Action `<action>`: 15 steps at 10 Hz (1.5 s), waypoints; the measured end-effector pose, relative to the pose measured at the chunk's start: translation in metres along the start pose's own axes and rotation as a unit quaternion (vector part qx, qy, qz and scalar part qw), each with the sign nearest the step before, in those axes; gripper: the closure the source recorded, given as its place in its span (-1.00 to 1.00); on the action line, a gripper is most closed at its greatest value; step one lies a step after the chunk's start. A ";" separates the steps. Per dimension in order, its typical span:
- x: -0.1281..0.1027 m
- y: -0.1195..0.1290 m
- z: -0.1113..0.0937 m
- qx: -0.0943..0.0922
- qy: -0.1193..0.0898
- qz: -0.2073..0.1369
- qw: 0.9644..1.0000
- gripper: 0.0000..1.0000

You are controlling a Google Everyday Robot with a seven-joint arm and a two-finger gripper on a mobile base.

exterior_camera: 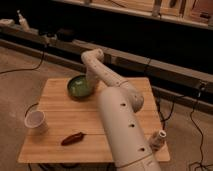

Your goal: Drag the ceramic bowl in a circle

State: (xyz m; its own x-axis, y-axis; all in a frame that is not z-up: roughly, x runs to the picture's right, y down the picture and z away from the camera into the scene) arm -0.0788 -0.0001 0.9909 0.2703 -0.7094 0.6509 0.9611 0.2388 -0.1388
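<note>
The bowl (79,86) is located on the far left part of the table (60,112), close to the rear edge and upright. The gripper (92,80) is positioned at the bowl's right rim, at the end of the arm (117,107), which crosses the table from the near right. Contact with the rim appears likely but is not confirmed. Whether the gripper is open or closed cannot be told.

Handling notes, as judged:
- The bowl is taken to be rigid, fairly heavy and brittle; the glaze is likely slippery
- Hold is best taken across the rim wall, one side inside and one outside
- The base should be kept flat on the wood while it is dragged, so that tipping is avoided
- The circle should be kept clear of the rear edge

The cup (36,121) and a red item (73,138) lie well apart from the bowl, toward the near left
</note>
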 end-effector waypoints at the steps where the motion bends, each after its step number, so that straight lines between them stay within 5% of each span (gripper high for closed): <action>1: -0.007 -0.014 0.001 0.001 -0.001 -0.014 1.000 1.00; 4: -0.044 -0.054 0.010 0.017 -0.011 -0.059 0.998 1.00; 6: -0.064 -0.064 0.008 0.054 -0.004 -0.067 0.996 1.00; 11: -0.097 -0.038 -0.002 0.137 0.047 -0.059 0.988 1.00; 15: -0.150 -0.013 0.013 0.157 0.017 -0.069 0.985 1.00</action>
State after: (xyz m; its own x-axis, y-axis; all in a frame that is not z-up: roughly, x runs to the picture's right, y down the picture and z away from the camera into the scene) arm -0.1329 0.1117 0.9049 0.1445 -0.7701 0.6214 0.9254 0.3274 0.1906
